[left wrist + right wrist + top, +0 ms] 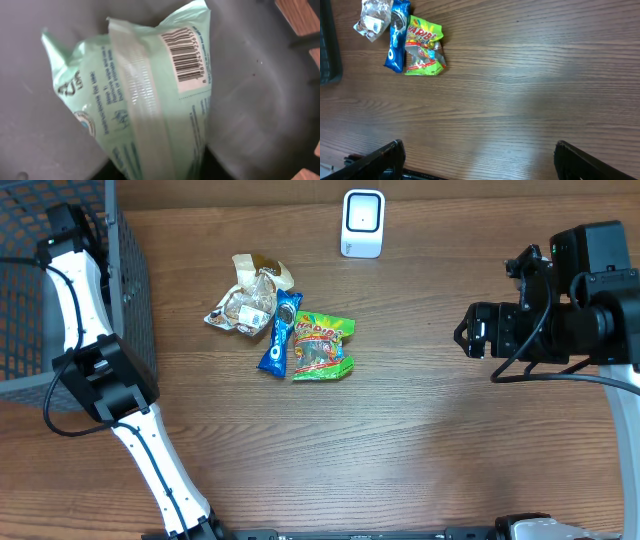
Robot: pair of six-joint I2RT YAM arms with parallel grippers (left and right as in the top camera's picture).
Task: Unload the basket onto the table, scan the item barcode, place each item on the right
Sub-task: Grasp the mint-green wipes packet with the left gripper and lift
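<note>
**Perhaps a grip, perhaps not: green pack down in the basket**

The left gripper (63, 225) is sunk into the basket (130, 270) at the desk's (400, 440) left edge. Its wrist view is filled by a pale green pack (150, 100) lying against the grey basket floor, barcode (186, 57) facing the lens. The fingertips show there only as a blur, so whether it is apart or clamped on the pack cannot be told. The right gripper (477, 152) hangs wide apart over bare wood, holding nothing.

The scanner (362, 222) stands at the far edge, well apart from the basket.

What could go wrong:

- **A false pick.** If the fingers caught only a fold of film, or nothing, the lift would come up empty or shed the pack on the way out.
- **A snag.** The basket wall is tall mesh; a dangling corner could catch on it.
- **A bad read.** The film is creased and glossy. If the pack hangs bent, or the barcode turns away from the scanner, it will likely not register.
- **A sweep.** The Haribo bag (322, 345) and Oreo pack (280, 330) lie near the scanner; a low carry could knock them.
</note>
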